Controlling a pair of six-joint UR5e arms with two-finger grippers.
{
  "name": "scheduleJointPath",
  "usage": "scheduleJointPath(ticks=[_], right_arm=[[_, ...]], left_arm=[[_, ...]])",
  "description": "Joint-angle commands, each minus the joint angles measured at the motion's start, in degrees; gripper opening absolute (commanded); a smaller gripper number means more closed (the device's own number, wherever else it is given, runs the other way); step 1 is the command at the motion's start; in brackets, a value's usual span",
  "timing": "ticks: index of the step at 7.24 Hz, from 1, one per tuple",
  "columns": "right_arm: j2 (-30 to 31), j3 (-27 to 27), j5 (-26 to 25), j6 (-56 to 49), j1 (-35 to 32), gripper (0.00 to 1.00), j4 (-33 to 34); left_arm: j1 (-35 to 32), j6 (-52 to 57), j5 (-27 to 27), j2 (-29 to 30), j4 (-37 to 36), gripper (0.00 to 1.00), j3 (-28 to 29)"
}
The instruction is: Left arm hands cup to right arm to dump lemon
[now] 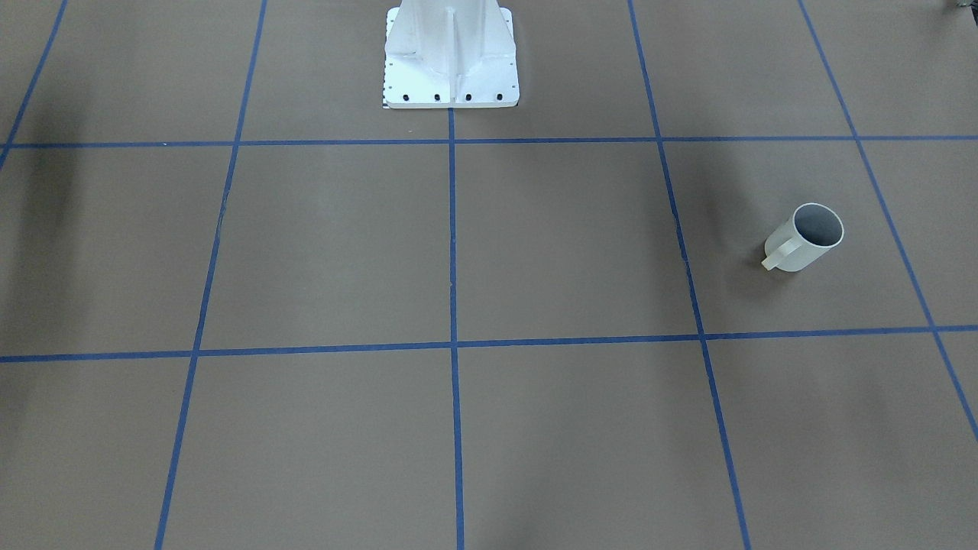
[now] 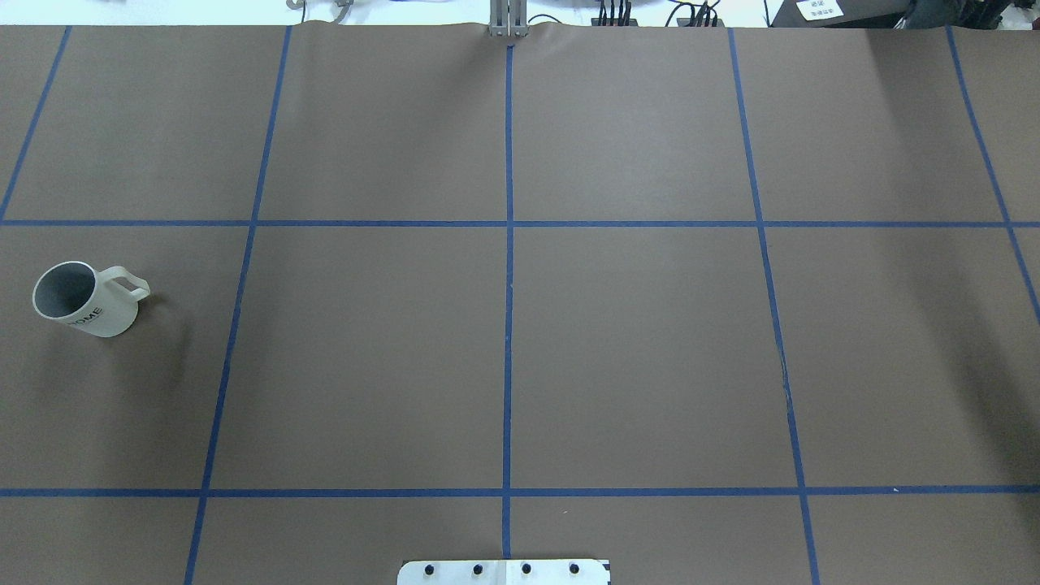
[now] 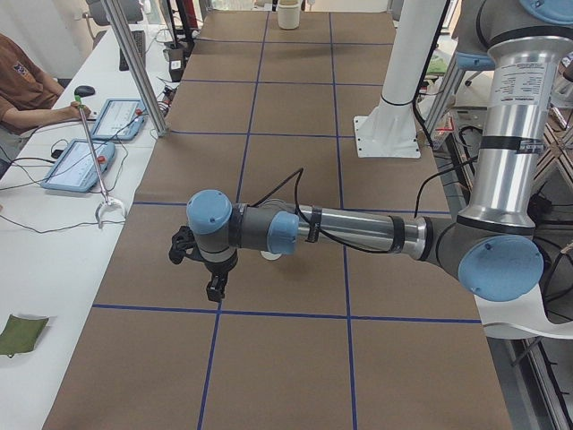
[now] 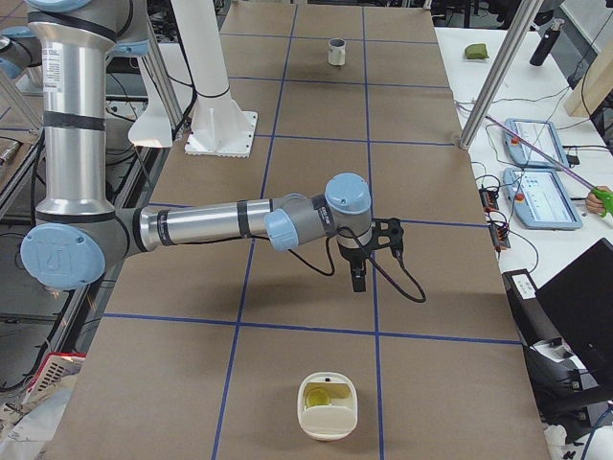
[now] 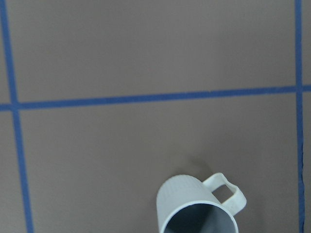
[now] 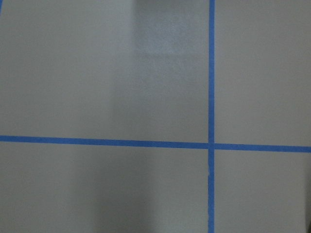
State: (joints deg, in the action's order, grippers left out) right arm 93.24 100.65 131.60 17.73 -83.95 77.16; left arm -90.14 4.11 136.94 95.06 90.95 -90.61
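The cream-white cup (image 1: 804,238) stands upright on the brown table, on my left side, its handle towards the middle (image 2: 81,299). Only grey shows inside it; I cannot make out the lemon. In the left wrist view the cup (image 5: 199,208) sits at the bottom edge, with no fingers showing. The exterior left view shows my left gripper (image 3: 215,288) hanging above the table near the cup (image 3: 271,255), which the forearm mostly hides. My right gripper (image 4: 357,280) hangs over bare table, far from the cup (image 4: 336,51). I cannot tell whether either gripper is open or shut.
A white bowl (image 4: 328,417) holding something yellow-green sits at the table's end on my right. The white pedestal (image 1: 451,57) stands at mid-table on my side. Blue tape lines grid the brown surface. A person (image 3: 27,81) sits at a side table with tablets (image 4: 541,187).
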Motion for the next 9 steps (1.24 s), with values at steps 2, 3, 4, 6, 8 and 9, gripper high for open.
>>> scheduleJointPath(ticks=[2, 3, 4, 6, 8, 9], right_arm=[[-3.7, -0.8, 0.3, -11.0, -3.0, 1.0, 12.8], [-5.7, -0.7, 0.8, -11.9, -4.0, 1.0, 17.3], [-5.9, -0.4, 1.0, -12.0, -4.1, 1.0, 18.6], [-3.5, 0.9, 0.5, -11.2, -4.0, 1.0, 18.2], [-3.6, 0.3, 0.3, -11.8, -3.7, 1.0, 17.2], [-3.5, 0.3, 0.8, -11.4, -3.7, 1.0, 17.2]], left_arm=[[-0.1, -1.1, 0.0, 1.4, -2.2, 1.0, 0.6], [0.1, -4.4, -1.5, 1.6, -2.1, 1.0, 0.4], [0.7, -6.0, -3.8, 1.7, -1.7, 1.0, 0.2], [0.8, -6.4, -3.3, 0.9, -1.5, 1.0, -0.4], [0.8, -6.4, -3.9, -0.4, -1.5, 1.0, -1.0], [0.8, -6.0, -3.8, -0.8, -1.3, 1.0, -0.4]])
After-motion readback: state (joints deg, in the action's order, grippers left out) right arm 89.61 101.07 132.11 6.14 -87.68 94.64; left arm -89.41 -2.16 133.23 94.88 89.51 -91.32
